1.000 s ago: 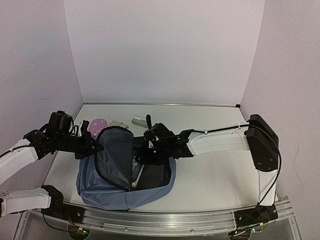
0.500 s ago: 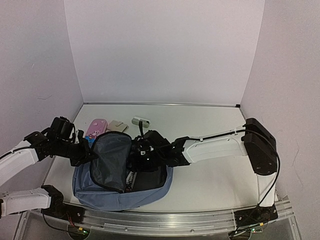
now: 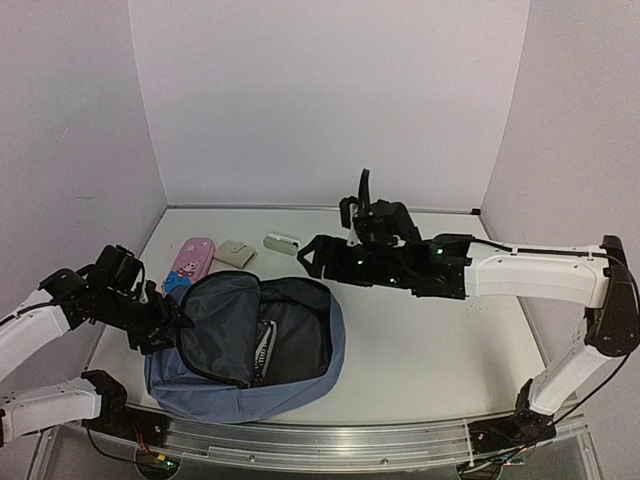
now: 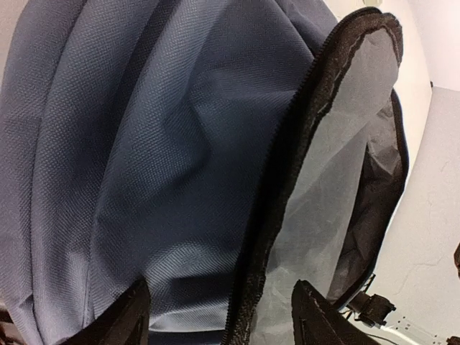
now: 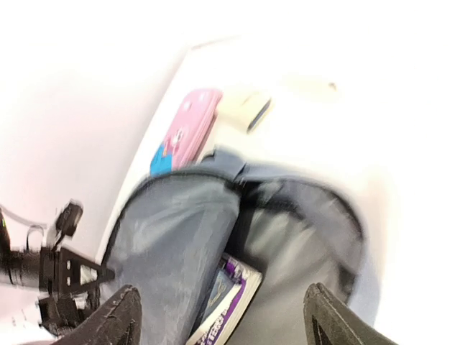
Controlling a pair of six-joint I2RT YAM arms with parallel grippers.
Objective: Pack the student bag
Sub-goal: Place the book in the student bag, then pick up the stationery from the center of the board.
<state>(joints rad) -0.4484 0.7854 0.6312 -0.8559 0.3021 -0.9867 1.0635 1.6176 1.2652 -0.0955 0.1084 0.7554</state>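
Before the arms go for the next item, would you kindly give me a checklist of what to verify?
1. Student bag main opening unzipped and gaping: ok.
2. Book inside the bag: ok.
3. Right gripper open, empty, up off the bag: ok.
4. Left gripper clear of the bag: not ok, open jaws straddle its zip edge.
5. Pink pencil case packed: not ok, lies on the table beyond the bag.
6. Beige item and white item identified: cannot tell.
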